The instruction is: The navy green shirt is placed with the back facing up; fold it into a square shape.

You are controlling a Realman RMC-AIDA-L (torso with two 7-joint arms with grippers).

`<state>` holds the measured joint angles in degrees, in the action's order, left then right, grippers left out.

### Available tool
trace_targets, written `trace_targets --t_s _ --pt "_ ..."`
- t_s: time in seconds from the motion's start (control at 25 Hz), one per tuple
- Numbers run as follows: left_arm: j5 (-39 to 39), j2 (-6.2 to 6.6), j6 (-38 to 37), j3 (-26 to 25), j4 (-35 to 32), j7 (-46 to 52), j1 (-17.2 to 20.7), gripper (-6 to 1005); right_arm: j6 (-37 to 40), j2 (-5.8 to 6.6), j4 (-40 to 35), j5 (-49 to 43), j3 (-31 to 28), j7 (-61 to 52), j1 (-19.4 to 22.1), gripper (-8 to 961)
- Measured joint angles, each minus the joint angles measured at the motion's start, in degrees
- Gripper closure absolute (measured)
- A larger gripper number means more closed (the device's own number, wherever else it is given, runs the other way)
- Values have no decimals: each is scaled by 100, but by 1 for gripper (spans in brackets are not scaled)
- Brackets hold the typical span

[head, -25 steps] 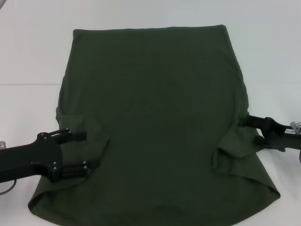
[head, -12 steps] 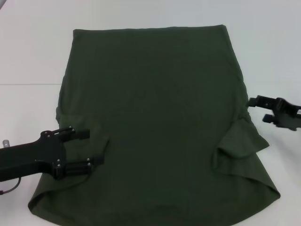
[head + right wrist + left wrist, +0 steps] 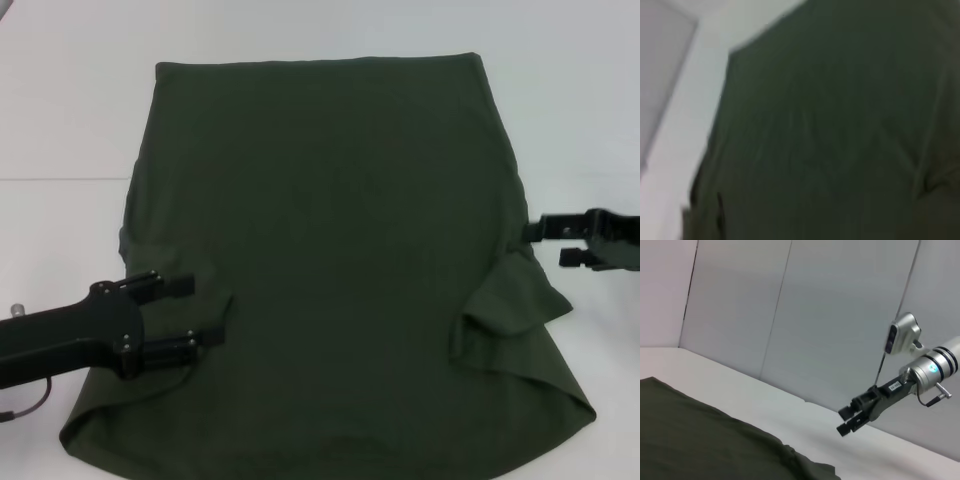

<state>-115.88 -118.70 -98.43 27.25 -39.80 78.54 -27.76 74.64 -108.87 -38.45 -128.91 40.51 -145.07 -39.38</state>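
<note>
The navy green shirt lies flat on the white table, dark olive, with both sleeves folded inward onto the body. My left gripper is open over the folded left sleeve, and nothing shows between its fingers. My right gripper hangs open just off the shirt's right edge, above and apart from the folded right sleeve. The left wrist view shows the shirt low down and the right gripper in the air beyond it. In the right wrist view the shirt fills most of the picture.
White table surrounds the shirt on the left, right and far sides. The shirt's near hem runs close to the view's front edge. Grey wall panels stand behind the table.
My right gripper has let go of the right sleeve and pulled away to the right and farther back. The left gripper has shifted slightly inward over the left sleeve.
</note>
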Motion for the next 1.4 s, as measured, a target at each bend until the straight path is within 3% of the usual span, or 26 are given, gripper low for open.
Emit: trace_targets --t_s 0.32,0.64,0.92,1.08,1.2,1.4 --pt "4 102 -31 3 134 279 9 124 1157 -228 -1395 -1757 605 -915 -578 56" --pt "-57 205 30 35 149 421 -64 123 1693 -517 -1503 -3662 660 -1766 -1458 56" --pt "-117 212 31 62 138 469 -53 124 1275 -653 -1158 -3640 627 -2152 -1480 56" --pt "-197 211 6 71 124 490 -50 124 1038 -792 -954 -3453 690 -2192 -1502 56" --pt "-223 212 -9 70 108 485 -45 123 817 -919 -962 -3443 956 -2135 -1512 57" --pt "-224 225 -5 70 111 490 -47 123 529 -949 -1053 -3452 1620 -1699 -1445 57"
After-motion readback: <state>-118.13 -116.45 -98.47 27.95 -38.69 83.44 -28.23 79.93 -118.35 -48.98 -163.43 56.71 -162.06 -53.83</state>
